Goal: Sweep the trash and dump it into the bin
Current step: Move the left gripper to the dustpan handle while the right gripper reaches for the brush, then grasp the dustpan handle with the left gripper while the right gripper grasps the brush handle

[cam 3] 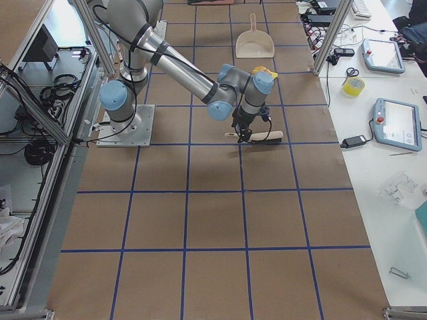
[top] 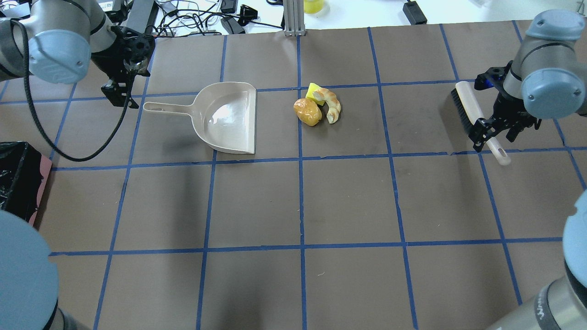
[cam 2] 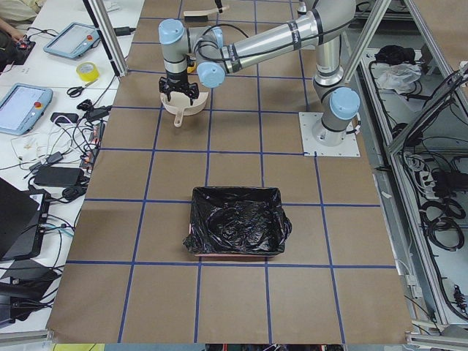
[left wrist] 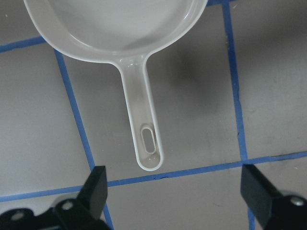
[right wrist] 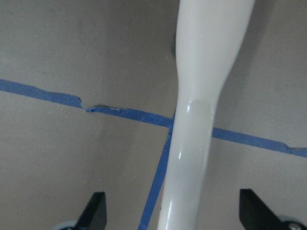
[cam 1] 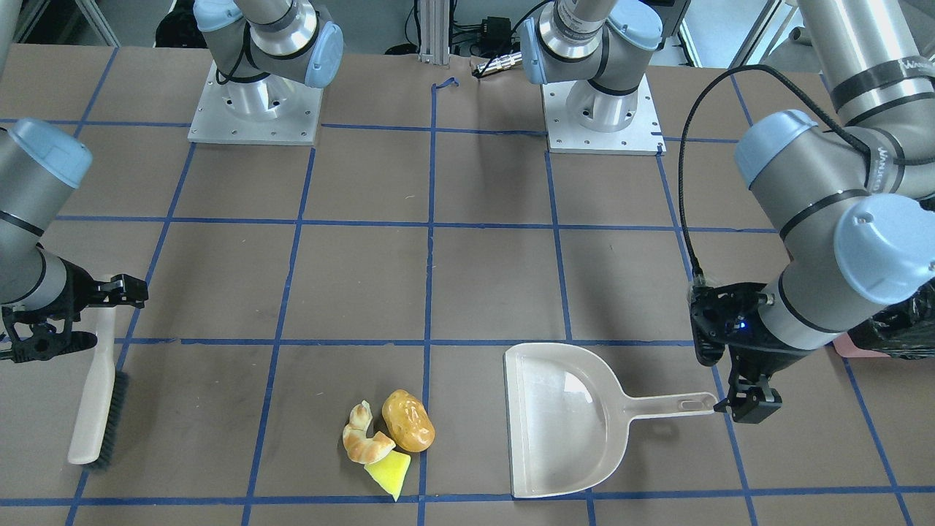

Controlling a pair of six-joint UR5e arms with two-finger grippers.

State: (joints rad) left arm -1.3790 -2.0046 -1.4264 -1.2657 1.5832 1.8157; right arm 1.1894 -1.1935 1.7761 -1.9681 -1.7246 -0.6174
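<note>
The trash lies together on the table: a glossy golden-brown lump [top: 307, 112], a tan croissant piece [top: 332, 104] and a yellow wedge [top: 313, 91]. They also show in the front view, the lump [cam 1: 408, 420], the croissant [cam 1: 363, 437] and the wedge [cam 1: 390, 473]. The beige dustpan [top: 227, 117] lies flat, its mouth towards the trash. My left gripper [left wrist: 175, 191] is open just beyond the end of the dustpan handle [left wrist: 144, 139], apart from it. My right gripper [right wrist: 175, 211] is open, its fingers on either side of the brush handle [right wrist: 201, 96]. The black-lined bin [cam 2: 238, 223] stands on my left.
The brush [top: 477, 117] lies at the far right with its bristles towards the trash. The bin's corner [top: 16, 176] shows at the overhead view's left edge. Both arm bases [cam 1: 256, 109] stand at the table's back. Cables and tablets lie beyond the table's far edge.
</note>
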